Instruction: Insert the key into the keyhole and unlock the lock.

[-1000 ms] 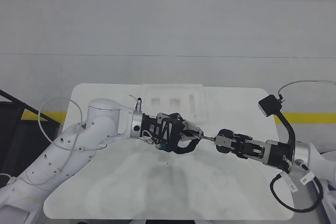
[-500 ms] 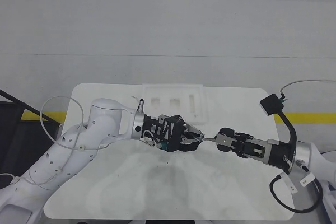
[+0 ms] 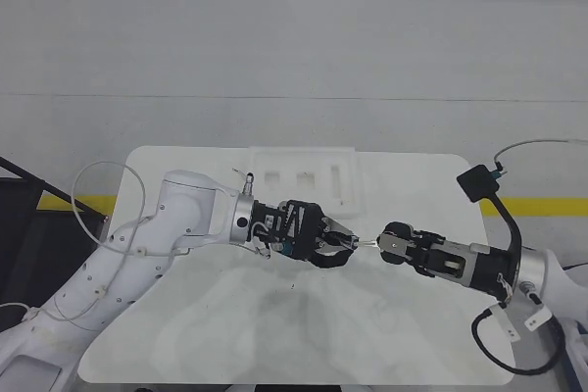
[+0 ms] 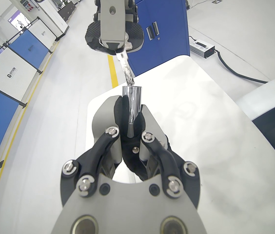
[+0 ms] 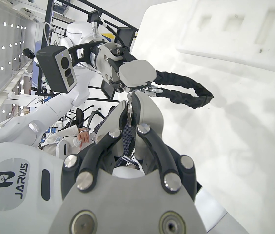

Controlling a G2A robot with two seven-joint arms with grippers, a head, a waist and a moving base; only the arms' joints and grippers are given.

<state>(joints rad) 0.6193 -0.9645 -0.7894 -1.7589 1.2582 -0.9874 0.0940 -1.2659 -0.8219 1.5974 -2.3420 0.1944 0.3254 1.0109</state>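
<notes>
Nearly still: the left gripper (image 3: 339, 241) has barely moved relative to the right gripper (image 3: 390, 238) since a second ago, and we see the gap between them stay about the same above the middle of the table (image 3: 421, 323).

From above, the key (image 3: 368, 240) is a mere glint between the two grippers. The left wrist view gives us far more: the toothed blade slants down from the right gripper, whose fingers are clamped on the key's head. Its tip meets the open end of the lock (image 4: 133, 103). We cannot tell whether the tip has entered the keyhole.

The left fingers (image 4: 108, 103) are pressed together on the lock's chrome barrel, holding it clear of the table and pointing it at the key.

The right wrist view adds what the others leave vague. The lock's black sleeved cable (image 5: 188, 91) loops out sideways from the barrel, in the air over the tabletop. Beyond it we spot a white foam tray (image 5: 230, 57) with three recesses, lying at the table's far edge.
</notes>
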